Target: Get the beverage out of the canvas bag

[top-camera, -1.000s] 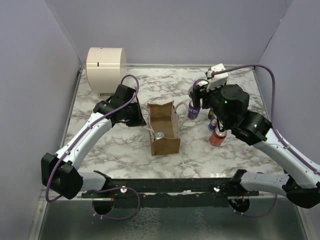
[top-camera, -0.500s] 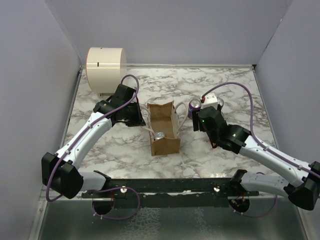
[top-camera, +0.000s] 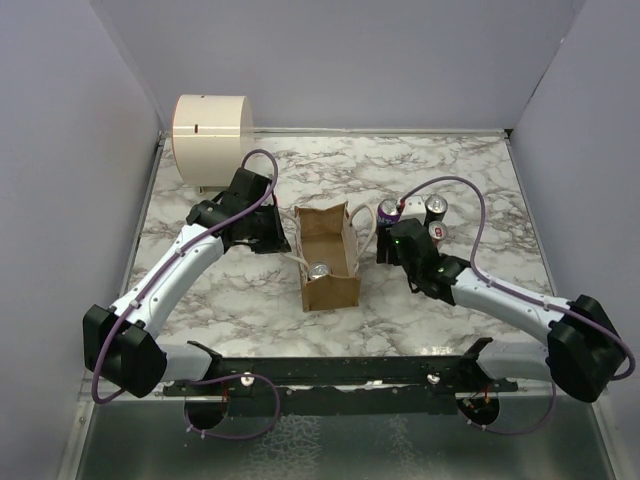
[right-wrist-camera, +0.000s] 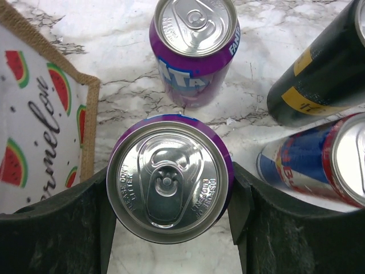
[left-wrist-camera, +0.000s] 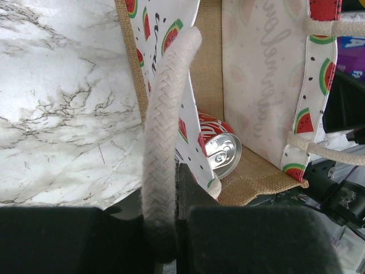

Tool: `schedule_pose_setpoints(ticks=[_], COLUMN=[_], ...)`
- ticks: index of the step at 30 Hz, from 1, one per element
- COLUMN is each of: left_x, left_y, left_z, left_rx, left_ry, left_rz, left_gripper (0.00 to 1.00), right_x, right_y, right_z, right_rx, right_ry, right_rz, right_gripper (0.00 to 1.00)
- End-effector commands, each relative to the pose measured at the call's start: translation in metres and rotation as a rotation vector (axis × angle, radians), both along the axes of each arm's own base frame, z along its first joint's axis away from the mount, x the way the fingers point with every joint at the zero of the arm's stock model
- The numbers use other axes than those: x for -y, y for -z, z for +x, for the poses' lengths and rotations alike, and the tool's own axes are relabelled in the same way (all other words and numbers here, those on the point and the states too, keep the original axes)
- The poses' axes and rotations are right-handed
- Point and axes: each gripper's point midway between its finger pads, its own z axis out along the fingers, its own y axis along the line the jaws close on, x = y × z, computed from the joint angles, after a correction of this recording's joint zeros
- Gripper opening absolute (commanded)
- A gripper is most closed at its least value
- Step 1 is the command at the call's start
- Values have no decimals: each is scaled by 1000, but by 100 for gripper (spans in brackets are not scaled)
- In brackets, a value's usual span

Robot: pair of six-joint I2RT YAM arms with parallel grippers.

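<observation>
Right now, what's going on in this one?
The left gripper is clamped on a white rope handle of the canvas bag. A red can sits inside the bag, not yet taken out. The right gripper holds a purple can just right of the bag. Near it on the marble table stand a purple Fanta can, a black can and a red-and-blue can.
</observation>
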Motion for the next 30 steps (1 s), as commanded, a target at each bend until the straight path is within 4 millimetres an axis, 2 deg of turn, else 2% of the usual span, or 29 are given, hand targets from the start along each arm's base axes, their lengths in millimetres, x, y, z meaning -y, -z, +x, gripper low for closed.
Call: schedule_pose_setpoints(ticks=[1,4,8,13,17,19,26,30], left_x=[-2,-5,-4,-6,-4,-4,-2,0], left_y=[-17,-17,-19,-18,-15,-17,-17,-19], left_z=[5,4,4,2,-1,-2,-4,-5], left_rx=[43,48,48,49,37,39,38,40], left_ry=[-16,-18,-12,-6,7,13,17,27], left_rz=[-7,8,0,10,-1,-4,-17,-28], left_gripper=[0,0,0,0,0,0,0,0], right_x=[-23,-21,-21,-8,-1,0,0,-6], right_y=[-21,-11,-8,6,20,23,26,18], right_z=[30,34,39,49,48,48,45,43], right_rx=[122,112,128,99,72,66,42,16], right_ry=[-18,-6,-24,30,47,50,41,12], right_rz=[133,131,117,64,38,35,30,37], right_gripper=[2,2,2,2,3,11,52,68])
